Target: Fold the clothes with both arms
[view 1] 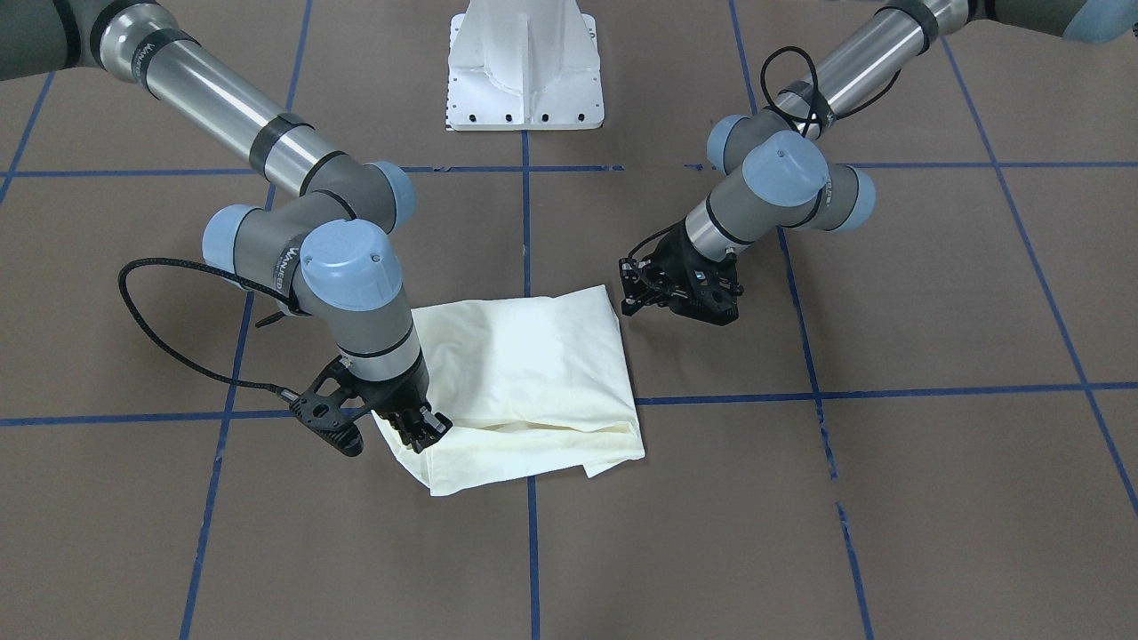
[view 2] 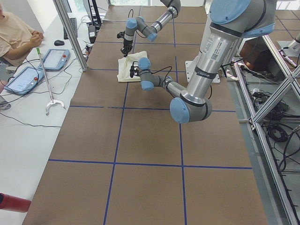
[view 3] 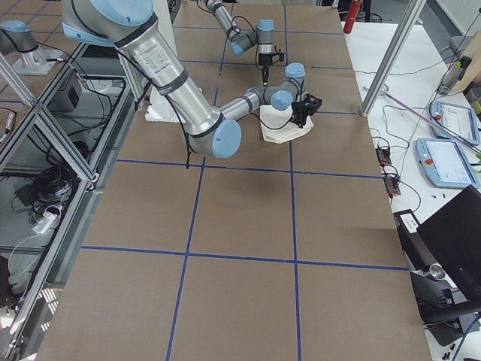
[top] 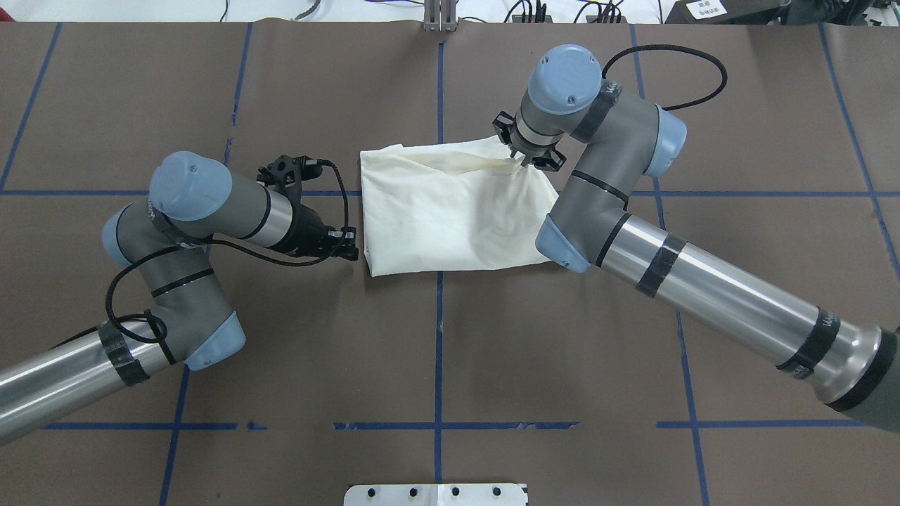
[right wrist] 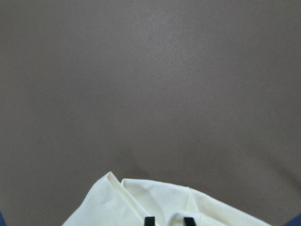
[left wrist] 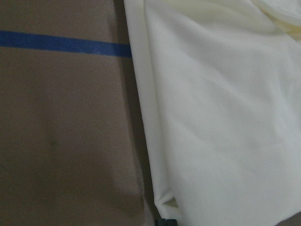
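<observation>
The cream-white shirt (view 1: 524, 373) lies folded into a rough rectangle on the brown table and shows only plain cream; its print is hidden. It also shows in the overhead view (top: 450, 211) and in both wrist views (left wrist: 221, 117) (right wrist: 141, 202). My right gripper (view 1: 428, 429) (top: 524, 158) points down at the shirt's far corner, slightly open around a fold of cloth that sits between its fingertips (right wrist: 149, 220). My left gripper (view 1: 625, 289) (top: 351, 246) lies low beside the shirt's opposite edge, near its robot-side corner. It is shut and holds nothing.
The white pedestal base (view 1: 524, 67) stands at the robot's side of the table. Blue tape lines (view 1: 529, 222) cross the brown surface. Tablets (view 2: 54, 58) and a seated person (view 2: 14, 37) are beyond the far table edge, behind a metal post (view 2: 70, 33).
</observation>
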Tool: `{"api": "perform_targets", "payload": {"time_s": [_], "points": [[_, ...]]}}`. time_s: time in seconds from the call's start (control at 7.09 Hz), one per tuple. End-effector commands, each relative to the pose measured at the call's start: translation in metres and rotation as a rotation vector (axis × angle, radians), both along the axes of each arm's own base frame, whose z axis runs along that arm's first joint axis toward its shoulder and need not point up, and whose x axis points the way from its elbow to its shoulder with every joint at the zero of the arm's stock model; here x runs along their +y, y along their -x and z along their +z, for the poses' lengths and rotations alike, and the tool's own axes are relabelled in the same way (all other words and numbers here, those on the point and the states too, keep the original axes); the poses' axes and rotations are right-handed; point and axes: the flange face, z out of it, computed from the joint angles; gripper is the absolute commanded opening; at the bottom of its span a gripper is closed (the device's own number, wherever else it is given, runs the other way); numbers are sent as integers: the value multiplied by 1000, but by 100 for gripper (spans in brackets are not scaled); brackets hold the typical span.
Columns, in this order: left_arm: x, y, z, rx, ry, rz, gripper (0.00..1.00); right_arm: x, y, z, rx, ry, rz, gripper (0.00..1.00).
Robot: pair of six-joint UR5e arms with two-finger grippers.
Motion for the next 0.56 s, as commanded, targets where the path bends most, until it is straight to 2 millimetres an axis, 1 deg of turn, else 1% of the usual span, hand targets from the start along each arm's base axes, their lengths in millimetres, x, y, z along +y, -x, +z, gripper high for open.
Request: {"api": "perform_targets", "payload": {"time_s": [0.0, 0.14, 0.28, 0.42], "points": [[-26, 49, 11, -10, -35, -57, 0, -34, -67, 25, -20, -11, -106, 100], [-30, 66, 9, -9, -66, -70, 0, -37, -98, 35, -61, 8, -144, 100], [-46, 107, 18, -30, -91, -115, 0, -27, -153, 64, -85, 16, -149, 100], [-42, 148, 50, -80, -185, -87, 0, -20, -215, 92, -78, -64, -222, 100]]}}
